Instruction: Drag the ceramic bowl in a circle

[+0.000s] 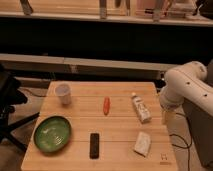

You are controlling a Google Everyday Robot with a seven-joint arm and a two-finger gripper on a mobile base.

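Observation:
The ceramic bowl (pixel 52 133) is wide, shallow and glossy green with a darker rim. It sits empty on the front left of the wooden table (pixel 120 152). My white arm (pixel 187 87) bulges in from the right, beside the table's right edge and far from the bowl. My open gripper hangs below the arm's rounded joints, and nothing touches the bowl.
A small white cup (pixel 63 93) stands behind the bowl. An orange carrot-like item (pixel 106 105) lies mid-table, a white bottle (pixel 141 108) to its right. A black flat device (pixel 94 145) and a white packet (pixel 143 143) lie near the front. A black chair (pixel 9 100) stands at left.

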